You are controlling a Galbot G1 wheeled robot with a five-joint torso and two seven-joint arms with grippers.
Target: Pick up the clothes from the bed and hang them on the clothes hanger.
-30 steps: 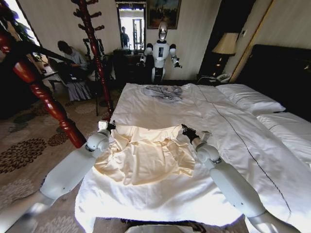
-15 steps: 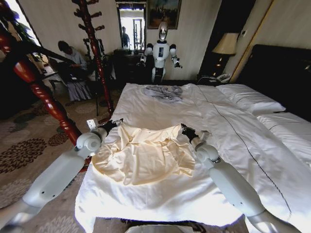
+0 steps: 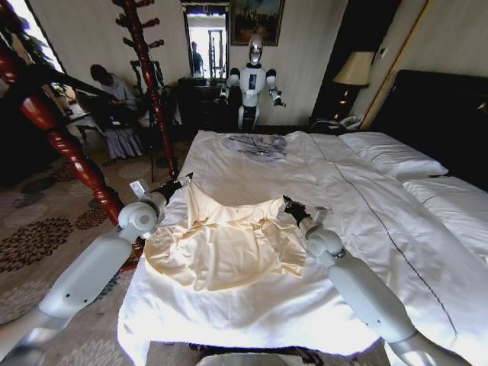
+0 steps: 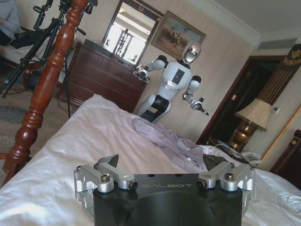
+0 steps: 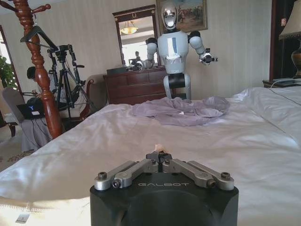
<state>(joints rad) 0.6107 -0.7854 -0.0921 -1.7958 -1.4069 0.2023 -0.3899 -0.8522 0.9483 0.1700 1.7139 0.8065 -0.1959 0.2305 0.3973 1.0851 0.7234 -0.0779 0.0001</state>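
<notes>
The clothes (image 3: 225,242) lie spread on the near part of the bed (image 3: 252,320), a soft, thin, cream-yellow shirt with many small folds. Its long way runs from left to right, and a gripper sits at each far corner.

The right gripper (image 3: 290,204) is at the far right corner. In the right wrist view its fingers are pinched together, with a tiny bit of cream cloth poking up between the tips, so it looks to be holding the clothes. The left gripper (image 3: 182,182) is at the far left corner, raised a little, and that corner of the shirt stands up in a peak toward it. In the left wrist view its fingers (image 4: 109,164) stand wide apart with nothing between them, though in the head view the cloth looks held, so I cannot tell.

Farther up the smooth white sheet lies a crumpled grey garment (image 3: 258,144). On the left stands a tall, shiny red-brown coat stand (image 3: 149,76).
</notes>
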